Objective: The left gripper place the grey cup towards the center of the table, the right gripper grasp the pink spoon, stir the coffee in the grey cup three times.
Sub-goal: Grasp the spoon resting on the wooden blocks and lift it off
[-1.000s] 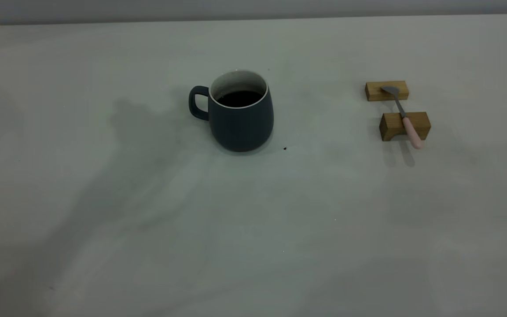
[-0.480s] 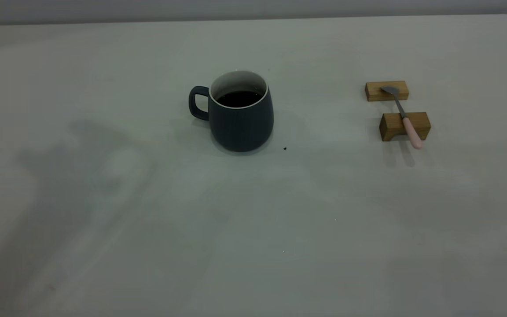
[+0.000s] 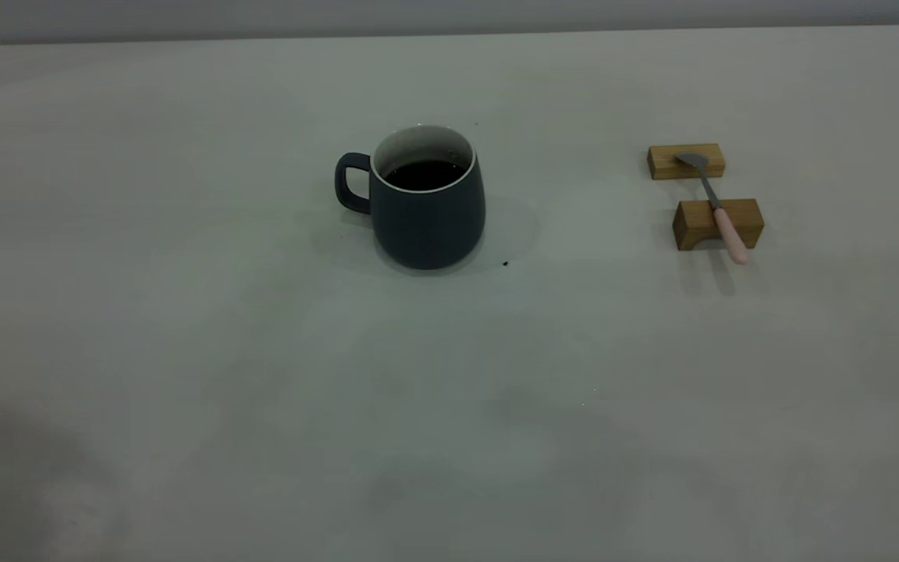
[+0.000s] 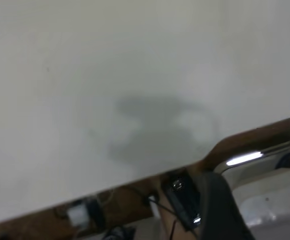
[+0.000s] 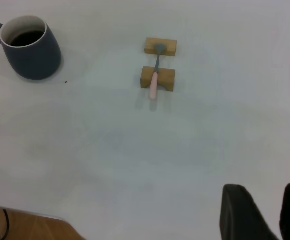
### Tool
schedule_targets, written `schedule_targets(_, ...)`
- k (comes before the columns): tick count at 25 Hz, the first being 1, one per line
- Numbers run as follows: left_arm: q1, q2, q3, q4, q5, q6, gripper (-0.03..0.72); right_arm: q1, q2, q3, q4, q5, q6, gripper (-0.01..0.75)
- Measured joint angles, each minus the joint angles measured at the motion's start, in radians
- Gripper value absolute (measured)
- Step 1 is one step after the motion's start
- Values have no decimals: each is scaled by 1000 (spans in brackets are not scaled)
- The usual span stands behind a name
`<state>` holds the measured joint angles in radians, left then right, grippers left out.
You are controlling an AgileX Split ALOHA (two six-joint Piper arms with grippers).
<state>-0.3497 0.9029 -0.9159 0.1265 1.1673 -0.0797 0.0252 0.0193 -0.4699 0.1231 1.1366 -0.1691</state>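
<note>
The grey cup point(image 3: 428, 204) stands upright near the middle of the table point(image 3: 262, 351), handle to the left, with dark coffee point(image 3: 424, 174) inside; the right wrist view shows the grey cup point(image 5: 31, 49) too. The pink spoon point(image 3: 718, 209) lies across two tan wooden blocks point(image 3: 718, 223) at the right, bowl on the far block, and the pink spoon point(image 5: 153, 80) is far ahead of my right gripper point(image 5: 279, 212), which is open and empty. My left gripper point(image 4: 259, 210) hangs open over the table's edge, holding nothing. Neither gripper shows in the exterior view.
The far wooden block point(image 3: 686, 161) sits behind the near one. A tiny dark speck point(image 3: 505, 264) lies right of the cup. The left wrist view shows the table's brown edge point(image 4: 244, 142) with cables and equipment beyond it.
The arm's shadow left of the cup has slid away toward the front left corner of the table. Cup, spoon and blocks have not moved.
</note>
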Motion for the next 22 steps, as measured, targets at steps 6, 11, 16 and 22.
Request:
schedule_targets(6,218,-302,180,-3,-3,-2,469,0,0,0,0,0,0,238)
schedule_targets(11,313,-516,306,-13,-5,-3,469,0,0,0,3,0,0,238)
schedule_targets(16,360,-679,399,-16,-12,-9,469,0,0,0,3,0,0,238)
schedule_targets(22,369,-824,420,-18,-22,-19,469,0,0,0,3,0,0,238)
